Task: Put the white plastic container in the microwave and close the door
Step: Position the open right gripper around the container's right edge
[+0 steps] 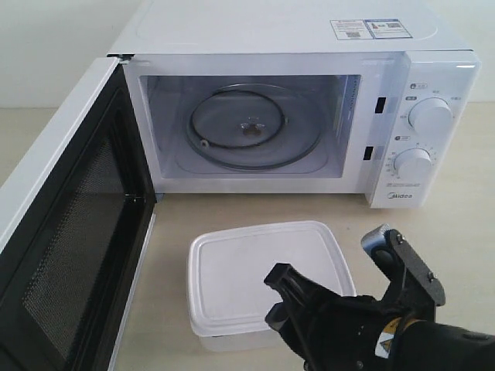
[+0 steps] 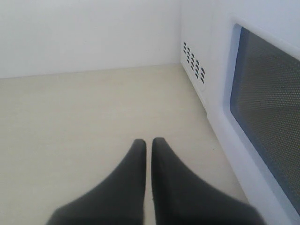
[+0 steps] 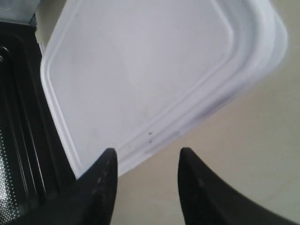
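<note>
The white plastic container [image 1: 247,270] sits lidded on the counter [image 1: 166,309], in front of the microwave [image 1: 271,31] and near the lower edge of the door [image 1: 69,232], which is swung wide open to the left. Inside the cavity the glass turntable [image 1: 247,127] lies bare. The 2 dials [image 1: 431,116] are on the right panel.

The right arm [image 1: 363,325] reaches in from the lower right of the exterior view, and its black end overlaps the container's near right corner. In the right wrist view the right fingers [image 3: 101,187] are spread, with a clear gap between the 2 tips, and they grip nothing. One tip lies over the raised rim of the container [image 3: 140,70] and the other over bare counter [image 3: 253,154] just beside that rim. Whether either tip touches the lid cannot be told. The door's black inner frame [image 3: 18,117] runs along one side of that view, close to the container.

The left fingers [image 2: 136,178] are pressed together, only a thin seam between the 2 black tips, and nothing is held. They hang over the counter [image 2: 93,117], just beside the outer face of the door [image 2: 267,93] with its dark mesh window. Beyond it is the microwave's side wall with its vent slots [image 2: 194,65]. The exterior view does not show them.
</note>
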`<state>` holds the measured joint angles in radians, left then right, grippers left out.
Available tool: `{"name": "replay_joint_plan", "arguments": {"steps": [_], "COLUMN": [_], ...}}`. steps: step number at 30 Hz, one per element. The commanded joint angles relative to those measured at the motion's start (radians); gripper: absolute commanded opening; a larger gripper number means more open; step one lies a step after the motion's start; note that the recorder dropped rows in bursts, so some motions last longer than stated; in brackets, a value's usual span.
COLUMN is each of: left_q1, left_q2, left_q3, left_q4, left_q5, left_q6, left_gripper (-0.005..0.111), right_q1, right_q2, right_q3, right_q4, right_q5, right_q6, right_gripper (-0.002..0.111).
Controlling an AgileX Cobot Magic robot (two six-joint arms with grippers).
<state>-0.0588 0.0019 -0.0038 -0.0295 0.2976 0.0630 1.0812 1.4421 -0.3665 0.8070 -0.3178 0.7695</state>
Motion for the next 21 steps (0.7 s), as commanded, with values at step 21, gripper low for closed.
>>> {"name": "replay_joint_plan", "arguments": {"steps": [21], "left_q1": [0.002], "left_q2": [-0.002], "left_q3": [0.004], "left_q4": [0.001], "left_q5": [-0.001], "left_q6": [0.006], "left_gripper": [0.004], "right_q1": [0.056], "right_q2": [0.153], "right_q3": [0.005], "right_q4": [0.053], "right_q5": [-0.246], "right_q6": [0.165], "right_gripper": [0.018]}}
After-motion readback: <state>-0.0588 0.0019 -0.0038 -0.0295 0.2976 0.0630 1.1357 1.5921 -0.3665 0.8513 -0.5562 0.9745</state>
